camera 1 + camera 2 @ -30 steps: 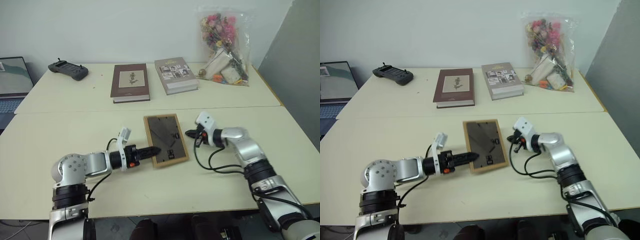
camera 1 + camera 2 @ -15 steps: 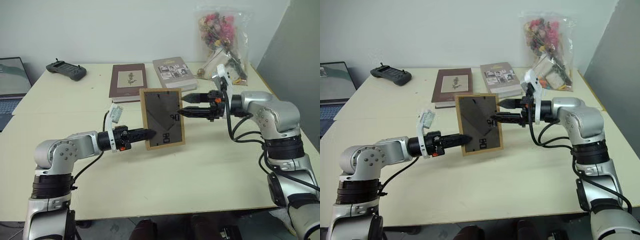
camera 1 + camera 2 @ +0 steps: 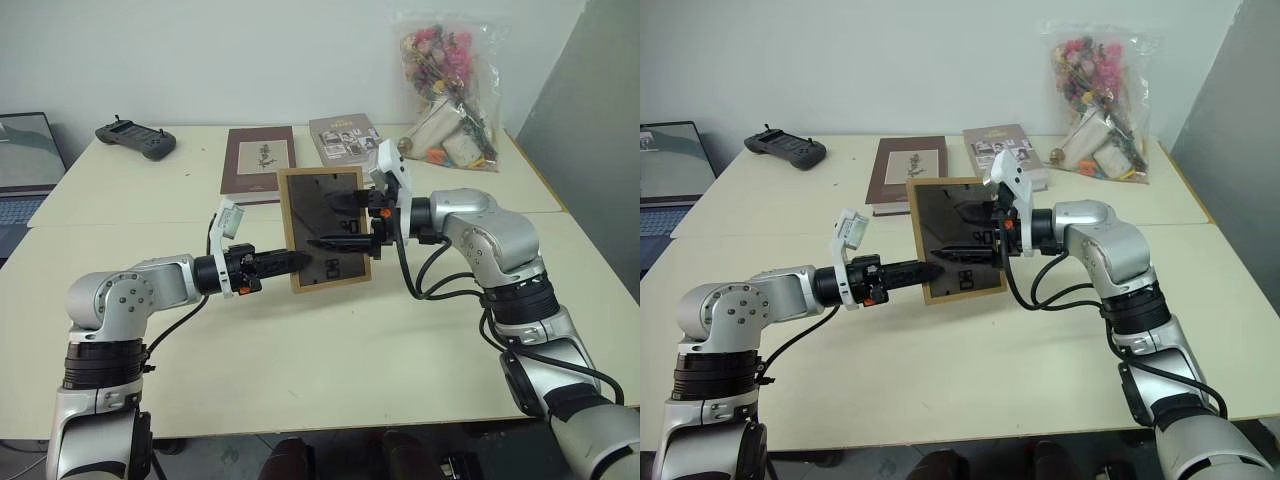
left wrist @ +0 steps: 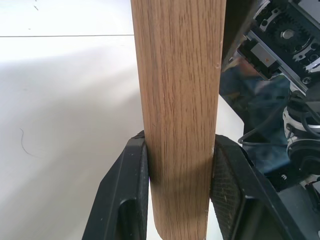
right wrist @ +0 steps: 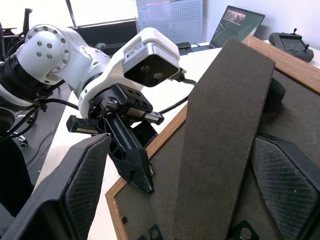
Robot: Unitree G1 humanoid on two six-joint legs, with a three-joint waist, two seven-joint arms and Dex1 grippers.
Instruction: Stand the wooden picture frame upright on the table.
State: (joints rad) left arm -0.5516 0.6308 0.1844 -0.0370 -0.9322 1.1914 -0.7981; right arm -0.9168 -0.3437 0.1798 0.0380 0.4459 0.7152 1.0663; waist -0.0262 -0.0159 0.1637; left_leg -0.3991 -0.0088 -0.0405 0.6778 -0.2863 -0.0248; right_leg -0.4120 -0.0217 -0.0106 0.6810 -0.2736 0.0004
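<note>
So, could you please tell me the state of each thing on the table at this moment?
Frame: upright, back facing the robot, held off the table.
Stand flap: swung out from the back.
Left pincer: shut on the frame's edge.
Right pincer: open, fingers either side of the flap.
Maroon book: closed, flat.
Grey book: closed, flat.
Laptop: open, screen lit.

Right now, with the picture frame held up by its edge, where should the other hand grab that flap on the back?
Probably the stand flap's loose end, approached from the picture frame's dark back. The flap stands out from the back between the right gripper's open fingers, so they could close on its thin sides.
</note>
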